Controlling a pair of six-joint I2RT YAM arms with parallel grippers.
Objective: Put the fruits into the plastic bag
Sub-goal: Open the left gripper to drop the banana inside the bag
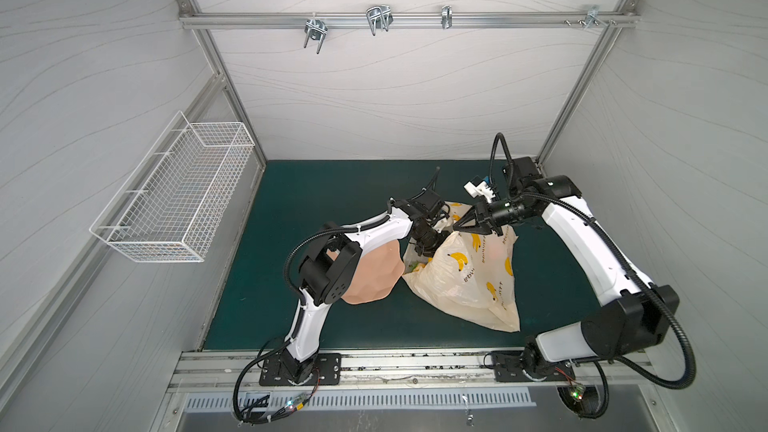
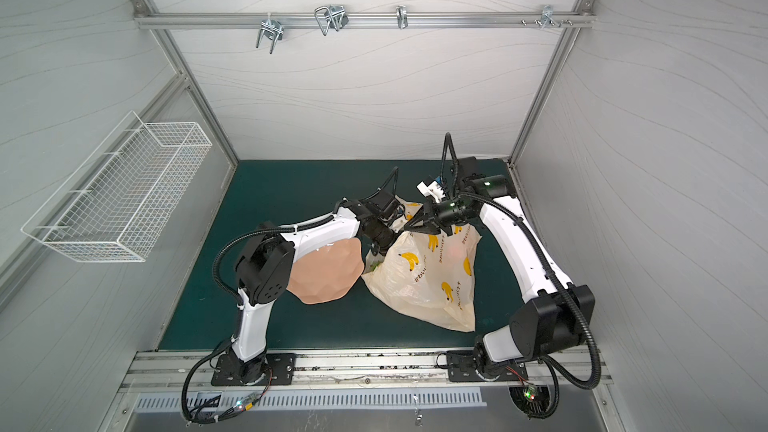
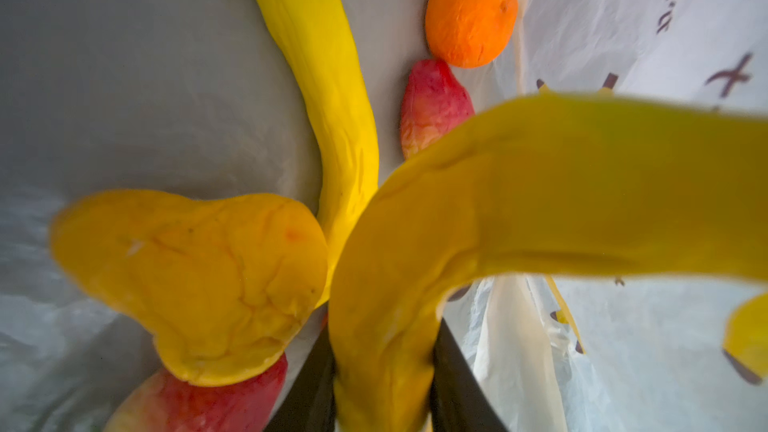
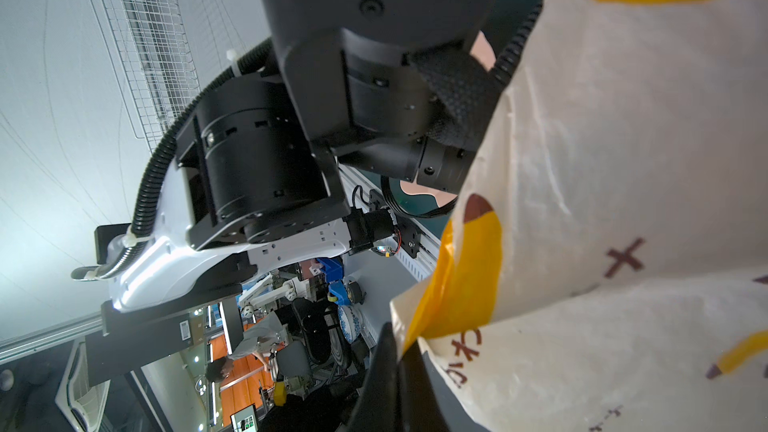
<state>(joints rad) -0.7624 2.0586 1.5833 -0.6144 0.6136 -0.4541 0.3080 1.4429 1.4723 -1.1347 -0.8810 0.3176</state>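
Plastic bag lies on the green mat, right of centre in both top views, with its mouth facing the pink plate just beside it. Right gripper is clamped on the bag's rim, lifting it, mouth held up. Left gripper is pushed into that mouth, so the left arm is the nearer one and the only one inside.

Left jaws stand narrow, with the held banana between them touching both fingers. It is gripped near one end. Its long axis runs out ahead of the fingers, then bends sideways toward the printed bag wall. The free tip is out of frame.

The bag floor lies straight ahead of the fingers, with fruits already on it:
- second banana, lengthwise away from the gripper
- lumpy yellow fruit, touching it
- orange fruit
- red-and-yellow fruit

Judgement: release step; the banana should drop onto the pile.
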